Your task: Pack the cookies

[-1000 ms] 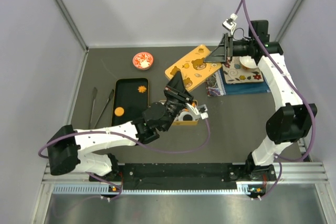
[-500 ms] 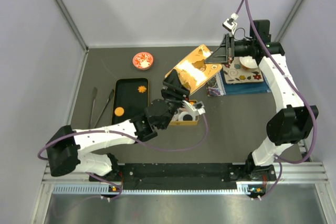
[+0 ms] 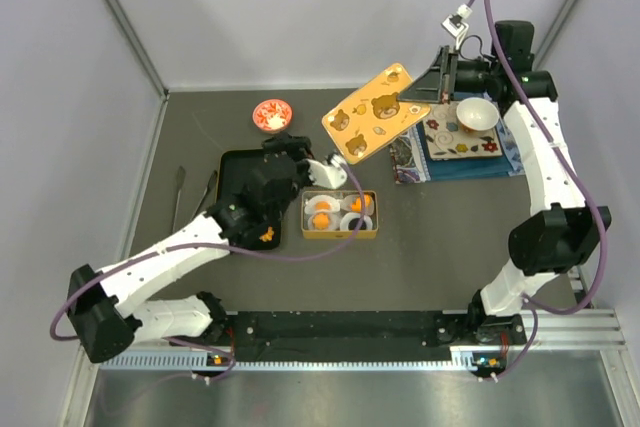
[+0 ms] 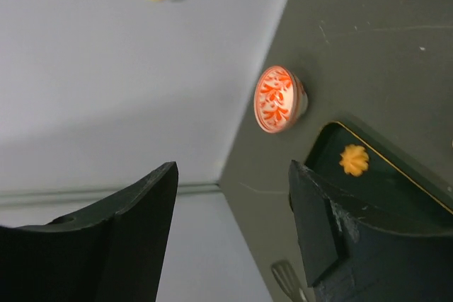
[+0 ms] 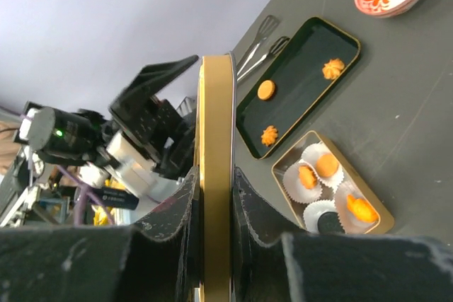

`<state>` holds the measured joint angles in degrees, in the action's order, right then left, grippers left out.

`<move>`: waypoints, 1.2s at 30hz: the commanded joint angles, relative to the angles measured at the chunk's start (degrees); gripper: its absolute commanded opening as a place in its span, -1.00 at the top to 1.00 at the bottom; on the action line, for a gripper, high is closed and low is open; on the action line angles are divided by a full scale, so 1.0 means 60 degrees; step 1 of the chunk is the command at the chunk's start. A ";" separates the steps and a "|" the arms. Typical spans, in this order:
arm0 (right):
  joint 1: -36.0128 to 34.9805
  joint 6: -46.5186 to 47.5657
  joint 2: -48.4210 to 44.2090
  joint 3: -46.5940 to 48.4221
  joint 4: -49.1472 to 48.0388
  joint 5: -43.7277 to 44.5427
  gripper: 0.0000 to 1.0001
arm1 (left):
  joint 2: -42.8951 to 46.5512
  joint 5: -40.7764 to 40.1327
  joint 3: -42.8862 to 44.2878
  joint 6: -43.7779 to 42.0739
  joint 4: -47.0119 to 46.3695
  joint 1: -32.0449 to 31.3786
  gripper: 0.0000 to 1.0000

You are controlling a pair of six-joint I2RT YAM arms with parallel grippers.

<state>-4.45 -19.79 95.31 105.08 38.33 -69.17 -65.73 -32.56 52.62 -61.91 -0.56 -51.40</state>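
Top external view gives us the left gripper (image 4: 232, 178), jaws apart, over the black tray (image 3: 236, 173) near the desk's (image 3: 440, 237) left edge, where we count three cookies (image 5: 266, 90). Four more sit in paper cups (image 5: 318, 211) inside the gold tin (image 3: 340, 234) mid-desk. We see the right gripper (image 5: 214, 189) clamped on the tin's lid (image 3: 375, 112), raised near the far edge.

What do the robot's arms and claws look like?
The left arm and right arm are white with chunky black joints. A purple cable runs along each one. The left claw and right claw are black, each with two flat fingers.
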 commanded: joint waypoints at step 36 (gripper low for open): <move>-0.3125 -0.4963 -0.2790 -0.9910 -0.9639 0.8158 1.00 | -0.2769 0.9454 0.1822 1.2456 0.2643 0.5036 -0.38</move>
<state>-21.58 -48.25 77.78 46.11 -12.16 -22.55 -81.08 21.82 65.52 9.58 21.82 -21.45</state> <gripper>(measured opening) 0.150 0.690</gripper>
